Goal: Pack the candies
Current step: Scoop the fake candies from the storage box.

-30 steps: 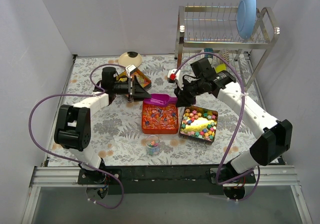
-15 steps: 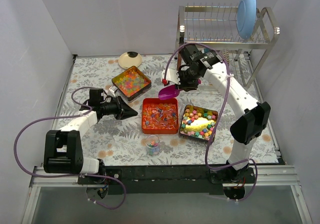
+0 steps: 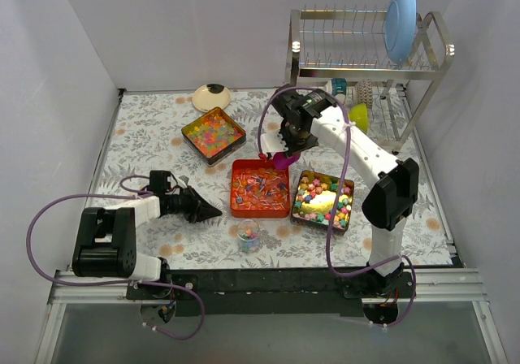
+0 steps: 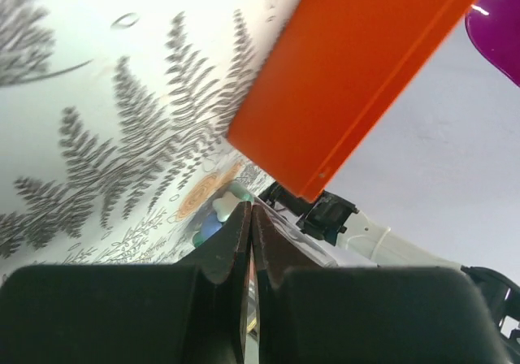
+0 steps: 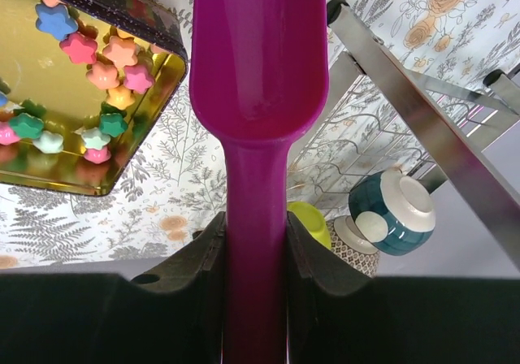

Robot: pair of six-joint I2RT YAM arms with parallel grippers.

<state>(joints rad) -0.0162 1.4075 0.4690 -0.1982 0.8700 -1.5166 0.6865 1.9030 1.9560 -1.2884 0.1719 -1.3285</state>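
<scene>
Candies fill three containers: wrapped pieces in the orange tray (image 3: 260,188), pastel chunky pieces in the dark tin (image 3: 323,201), glossy beads in the tin (image 3: 214,133). A small clear cup (image 3: 249,236) near the front holds a few candies. My right gripper (image 3: 286,147) is shut on the handle of the purple scoop (image 3: 283,160), whose bowl hangs over the orange tray's far right corner. In the right wrist view the scoop (image 5: 258,96) runs up between the fingers (image 5: 203,258), beside the pastel tin (image 5: 65,96). My left gripper (image 3: 213,211) lies low on the table left of the orange tray (image 4: 357,63), shut and empty.
A metal dish rack (image 3: 366,39) with a blue plate (image 3: 400,10) stands at the back right; bowls (image 5: 394,210) and a yellow-green item (image 5: 313,222) sit under it. A cream dish (image 3: 211,97) lies at the back. The table has a fern-print cloth (image 3: 146,136).
My left gripper drew back from the bead tin toward the near left and shut. My right arm swung the scoop away and back to the orange tray's far right corner.
</scene>
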